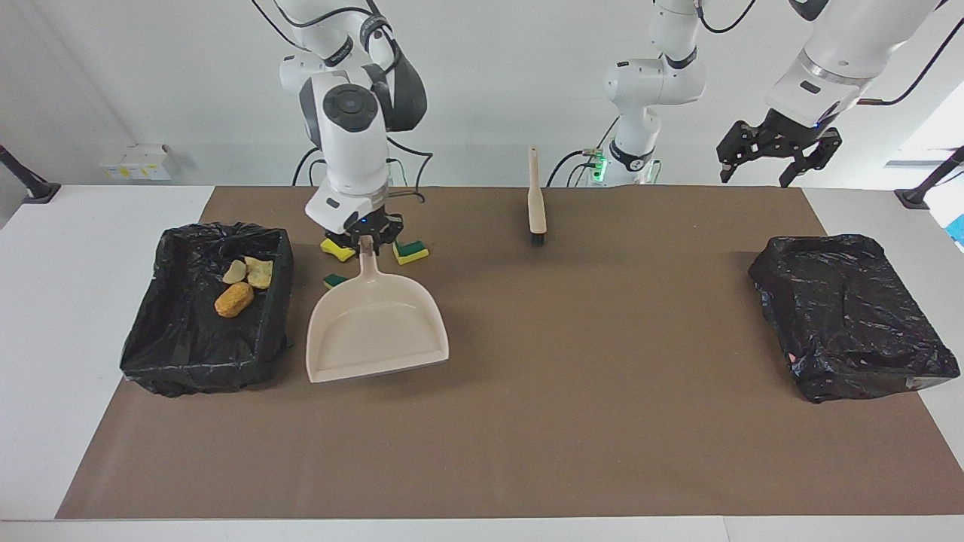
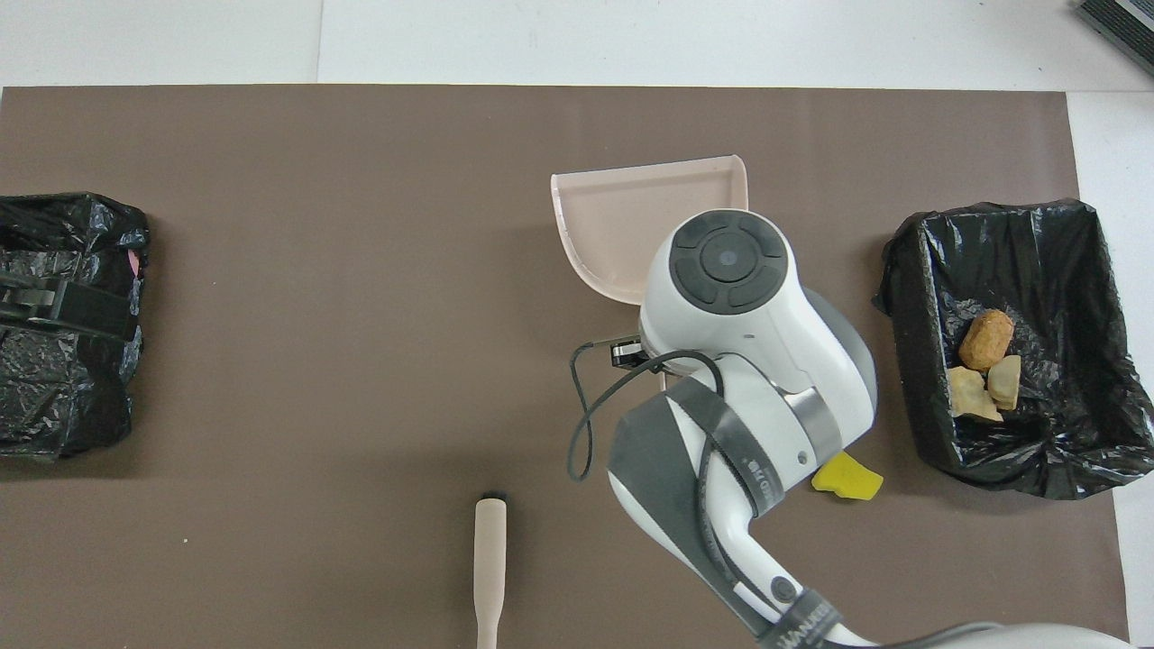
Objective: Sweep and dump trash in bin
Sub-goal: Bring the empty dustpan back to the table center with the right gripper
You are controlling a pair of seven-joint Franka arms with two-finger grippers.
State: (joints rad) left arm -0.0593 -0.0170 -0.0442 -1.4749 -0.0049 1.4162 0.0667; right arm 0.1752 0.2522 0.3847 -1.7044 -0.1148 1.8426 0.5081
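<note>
- Toward the right arm's end of the bench, a rectangular bin lined with a crumpled black plastic bag point(image 1: 173, 354) point(image 2: 1073, 451) stands open on the brown mat point(image 1: 527, 436).
- Three pieces of trash lie together inside it: one golden-brown bread-like lump point(image 1: 233, 299) point(image 2: 984, 340) and two paler bread-like lumps point(image 1: 259, 272) point(image 2: 969, 394) touching each other just beside it.
- Just beside that bin, toward the middle of the bench, the right hand point(image 1: 367, 239) is closed on the handle of a beige plastic dustpan point(image 1: 376, 324) point(image 2: 631, 216). The pan's wide mouth points away from the robots, and nothing is seen in it. Whether its lip touches the mat cannot be told.
- Around the handle, nearer to the robots than the pan, three sponge pieces lie on the mat:
  - a yellow sponge piece point(image 1: 337, 250) point(image 2: 846, 476) on the bin's side of the handle;
  - a small green-faced sponge scrap point(image 1: 334, 281) just beside the pan's back corner;
  - a yellow sponge piece with a dark green top point(image 1: 410, 252) on the brush's side of the handle.
- Near the middle of the bench, close to the robots, a beige hand brush with dark bristles point(image 1: 536, 203) point(image 2: 489, 559) lies flat, apart from everything else.
- At the left arm's end, a second bin wrapped in black plastic point(image 1: 851, 316) point(image 2: 54, 406) sits on the mat.
- Over that second bin the left hand point(image 1: 776, 162) hangs in the air, its fingers spread apart and holding nothing; this arm waits.
</note>
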